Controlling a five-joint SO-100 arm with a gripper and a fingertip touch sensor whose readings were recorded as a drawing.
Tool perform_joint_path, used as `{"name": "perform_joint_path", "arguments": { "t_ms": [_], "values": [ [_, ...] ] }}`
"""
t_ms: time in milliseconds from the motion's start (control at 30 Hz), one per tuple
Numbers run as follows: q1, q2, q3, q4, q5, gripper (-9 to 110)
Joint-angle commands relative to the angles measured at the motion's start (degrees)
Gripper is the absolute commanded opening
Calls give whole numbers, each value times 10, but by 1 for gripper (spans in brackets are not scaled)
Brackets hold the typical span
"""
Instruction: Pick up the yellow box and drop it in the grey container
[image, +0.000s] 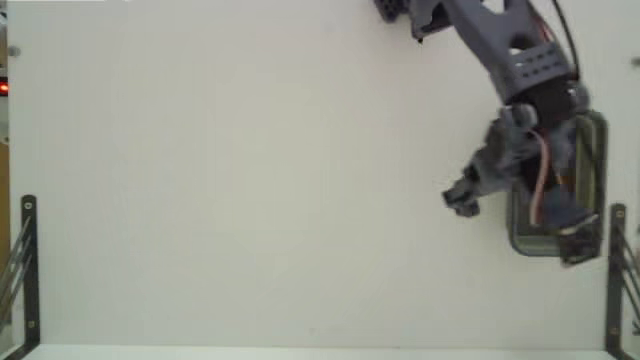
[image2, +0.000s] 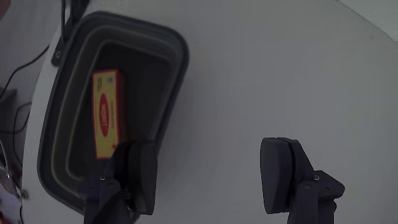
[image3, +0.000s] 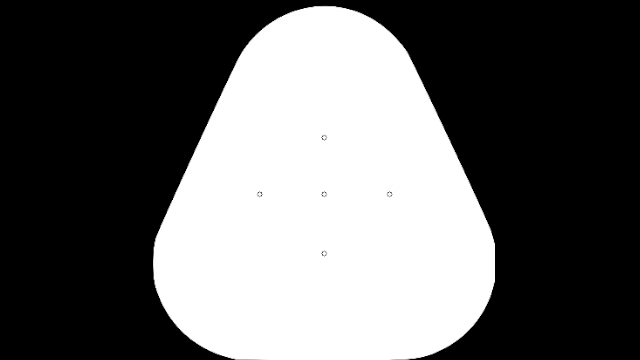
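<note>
lying flat inside the grey container (image2: 175, 62), the yellow box (image2: 108, 113) is resting on its floor. the gripper (image2: 211, 174) is hanging empty with jaws apart; retract upward, keeping clear of the container's right rim.

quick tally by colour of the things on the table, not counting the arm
yellow: 1, the box, lying inside the container
grey: 1, the container
total: 2
</note>
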Motion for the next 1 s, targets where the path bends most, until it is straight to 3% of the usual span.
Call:
{"name": "perform_joint_path", "arguments": {
  "t_ms": [0, 967],
  "values": [
    [18, 64, 20, -3, 1, 110],
    [176, 270, 225, -2, 1, 110]
  ]
}}
